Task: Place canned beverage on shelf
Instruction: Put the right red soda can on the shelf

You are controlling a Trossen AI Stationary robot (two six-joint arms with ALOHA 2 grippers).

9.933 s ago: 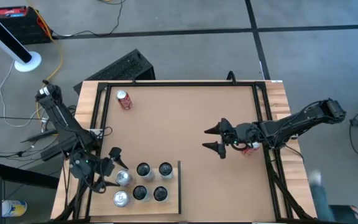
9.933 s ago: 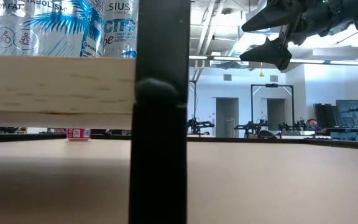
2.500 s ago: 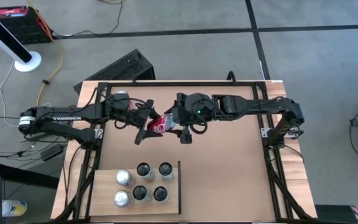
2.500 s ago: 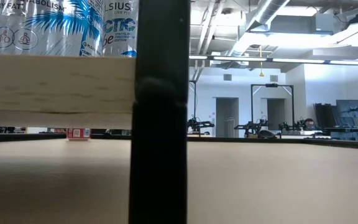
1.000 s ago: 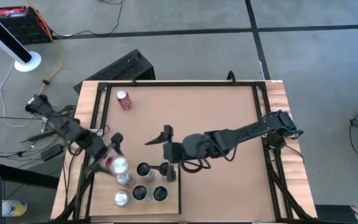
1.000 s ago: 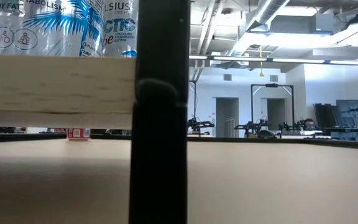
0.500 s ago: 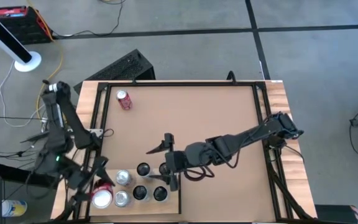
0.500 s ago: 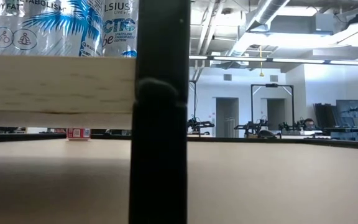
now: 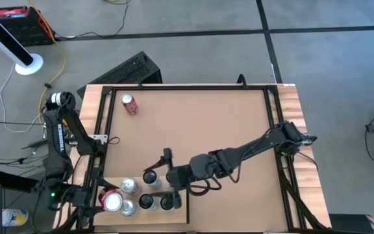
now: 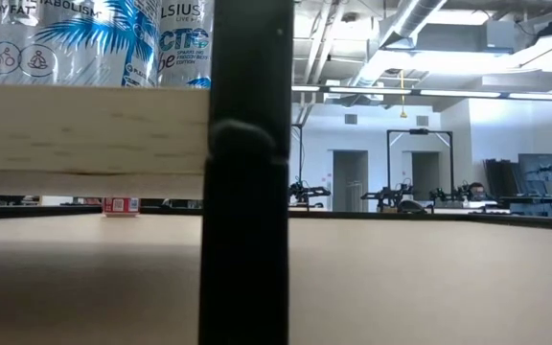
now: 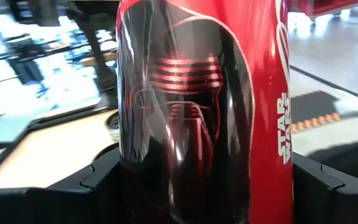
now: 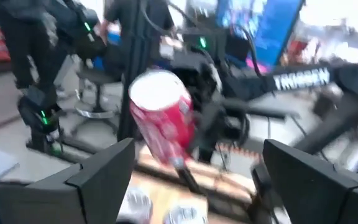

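Six cans (image 9: 147,194) over the shelf (image 9: 102,188); one red can (image 9: 129,104) apart.

There are two arms, the left arm (image 9: 62,140) and the right arm (image 9: 239,156). I count two red cans (image 9: 130,104), one shelf (image 9: 109,185), two silver cans (image 9: 128,186) and four dark cans (image 9: 149,177).
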